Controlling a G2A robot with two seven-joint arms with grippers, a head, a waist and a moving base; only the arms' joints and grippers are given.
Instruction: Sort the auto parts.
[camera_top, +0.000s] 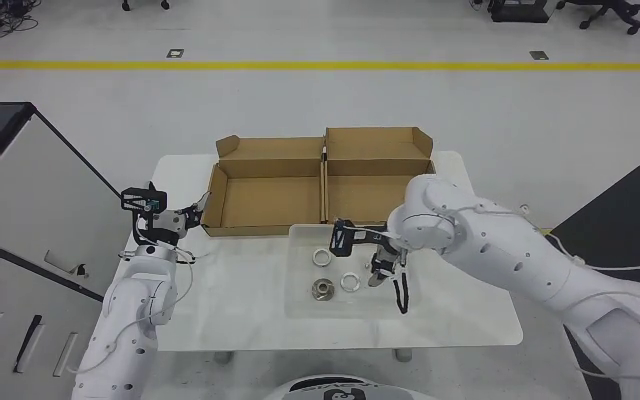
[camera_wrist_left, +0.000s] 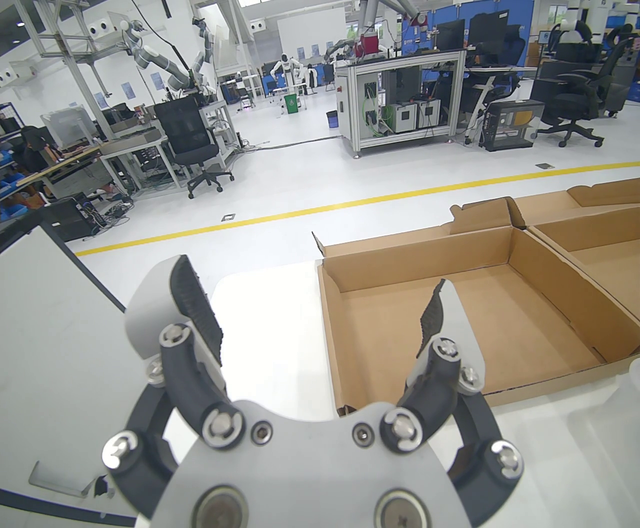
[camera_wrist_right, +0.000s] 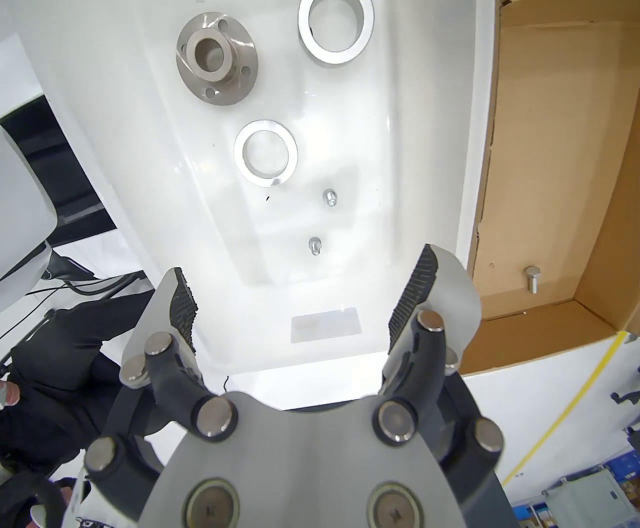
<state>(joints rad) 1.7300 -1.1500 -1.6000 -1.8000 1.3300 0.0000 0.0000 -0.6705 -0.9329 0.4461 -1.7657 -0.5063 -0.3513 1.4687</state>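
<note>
Steel auto parts lay in a white tray (camera_top: 300, 305) at the table's near middle: a holed round flange (camera_wrist_right: 216, 59), two bright rings (camera_wrist_right: 265, 152) and two small bolts (camera_wrist_right: 329, 196). The right gripper (camera_wrist_right: 305, 285) hung over the tray's right part, fingers spread and empty, the small bolts just beyond its tips and the rings and flange to its left; a hex-headed bolt (camera_wrist_right: 532, 278) lay in the right cardboard box (camera_wrist_right: 550, 150) beyond. The left gripper (camera_wrist_left: 311, 276), also spread and empty, hovered by the left cardboard box's (camera_wrist_left: 380, 325) left wall.
</note>
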